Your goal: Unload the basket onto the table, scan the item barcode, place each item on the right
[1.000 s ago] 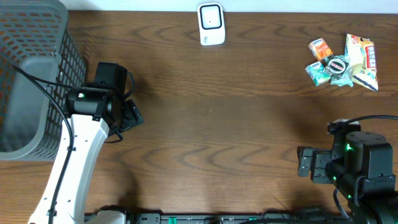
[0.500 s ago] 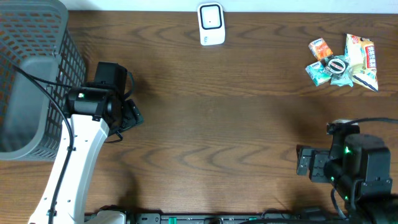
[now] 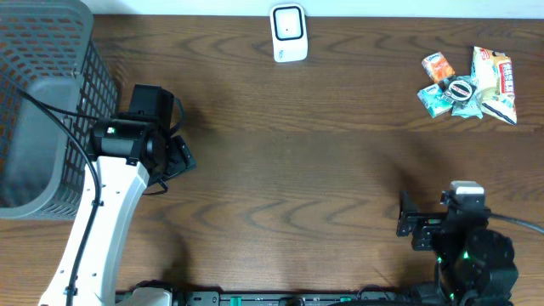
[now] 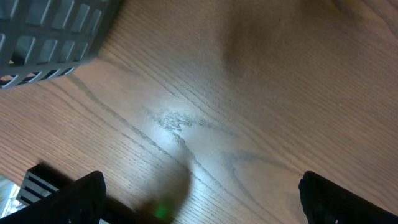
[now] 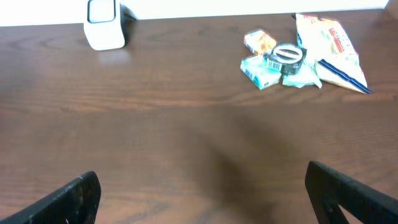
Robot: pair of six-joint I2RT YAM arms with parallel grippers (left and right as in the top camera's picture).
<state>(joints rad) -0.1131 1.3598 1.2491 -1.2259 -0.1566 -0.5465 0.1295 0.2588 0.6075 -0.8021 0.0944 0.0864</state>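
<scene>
A small pile of items lies at the table's far right: an orange packet (image 3: 437, 65), a teal packet (image 3: 435, 99), a round barcoded item (image 3: 463, 88) and a snack bag (image 3: 495, 78). The right wrist view shows the same pile, with the orange packet (image 5: 260, 42), teal packet (image 5: 260, 70) and snack bag (image 5: 329, 43). A white scanner (image 3: 288, 33) stands at the back edge, centre. My right gripper (image 3: 408, 225) is open and empty near the front right, well short of the pile. My left gripper (image 3: 174, 157) is open and empty over bare wood beside the basket.
A grey mesh basket (image 3: 42, 102) fills the left end of the table, and its corner (image 4: 50, 31) shows in the left wrist view. The scanner (image 5: 104, 25) appears far left in the right wrist view. Brown wood lies between both arms.
The right arm has turned and shifted a little left, gripper still open. The left arm has not moved.
</scene>
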